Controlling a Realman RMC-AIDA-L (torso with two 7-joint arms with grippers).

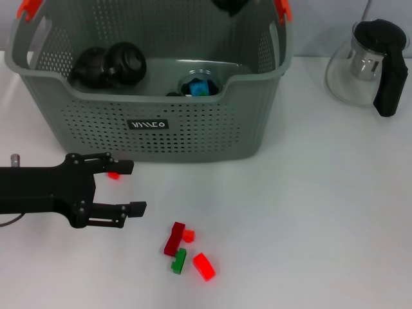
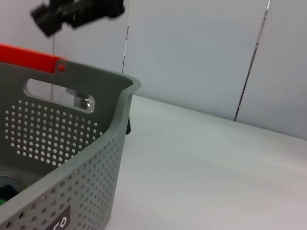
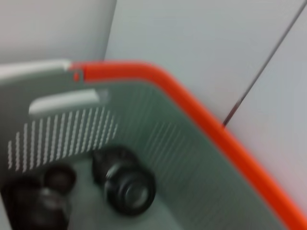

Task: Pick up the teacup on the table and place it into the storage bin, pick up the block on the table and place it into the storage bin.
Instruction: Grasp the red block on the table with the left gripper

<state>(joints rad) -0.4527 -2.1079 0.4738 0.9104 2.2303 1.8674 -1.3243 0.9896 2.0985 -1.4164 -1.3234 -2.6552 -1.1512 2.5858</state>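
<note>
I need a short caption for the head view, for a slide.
Left gripper, open, hovers over the table before the storage bin, near scattered blocks.

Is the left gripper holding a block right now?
No, the left gripper is open above the table, nothing between its fingers.

Dark round objects [image 3: 127, 187] lie inside the storage bin [image 3: 192, 158].
</note>
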